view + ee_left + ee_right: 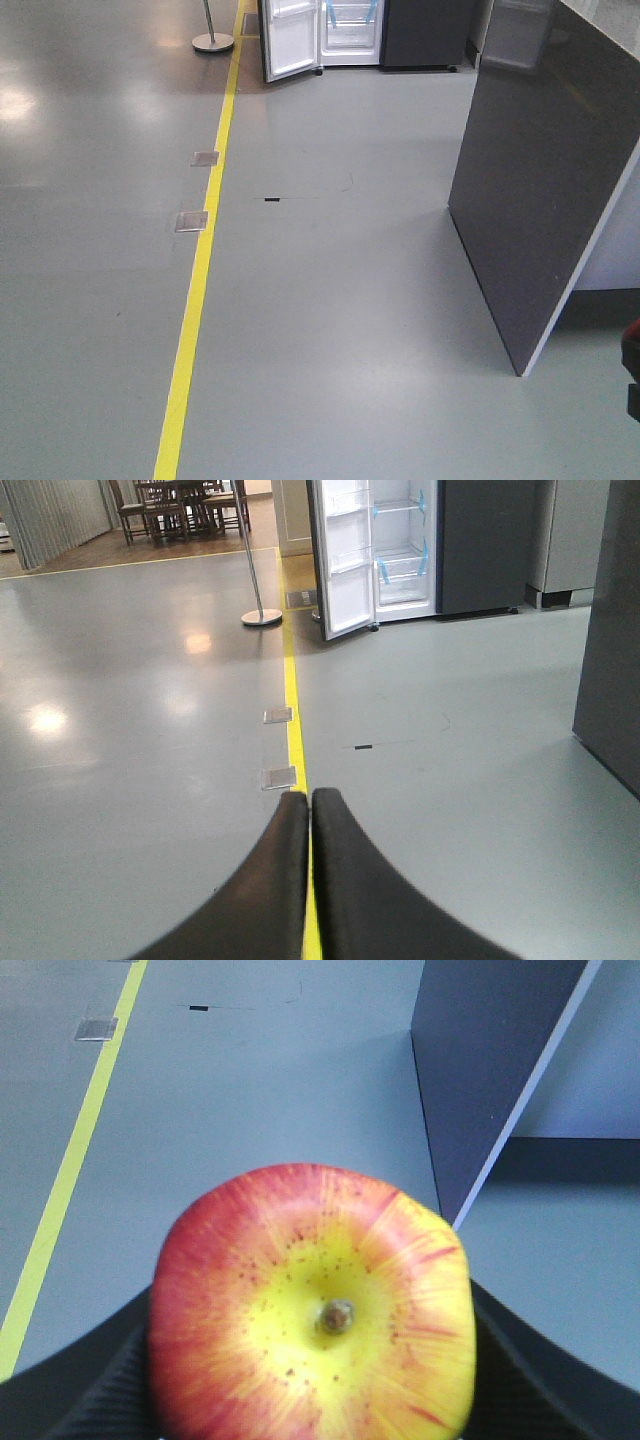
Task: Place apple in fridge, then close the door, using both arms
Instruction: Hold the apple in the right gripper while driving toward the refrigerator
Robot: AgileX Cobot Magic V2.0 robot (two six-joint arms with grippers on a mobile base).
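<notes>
You are early in the job: the fruit is in hand, but nothing has gone into the fridge and the door is not yet shut.

Start at your left. The black, curved left end effector has its two fingers pressed together on nothing, pointing along the yellow painted floor line toward 12 o'clock. I judge it free for the door when the time comes. Up that line, at about 12 o'clock and well apart from you across the glossy grey floor, stands the tall dark grey fridge, white inside with blue-taped clear shelves. Its tall narrow door, white on the inner face, hangs wide open on the 11 o'clock side, so the opening is ready to take the fruit. In the front view the tall dark grey side panel of a bench rises at 2 o'clock, near your right flank; mind it on the way in.

Now the right. The round shiny apple, red with a yellow patch around its stem pit, fills the right wrist view with the pit facing the camera. The black right end effector pinches it, touching its 9 o'clock and 3 o'clock sides; the fingertips are hidden behind the fruit. Left to do: the approach, the placing on a shelf, the release, and swinging the door shut.
</notes>
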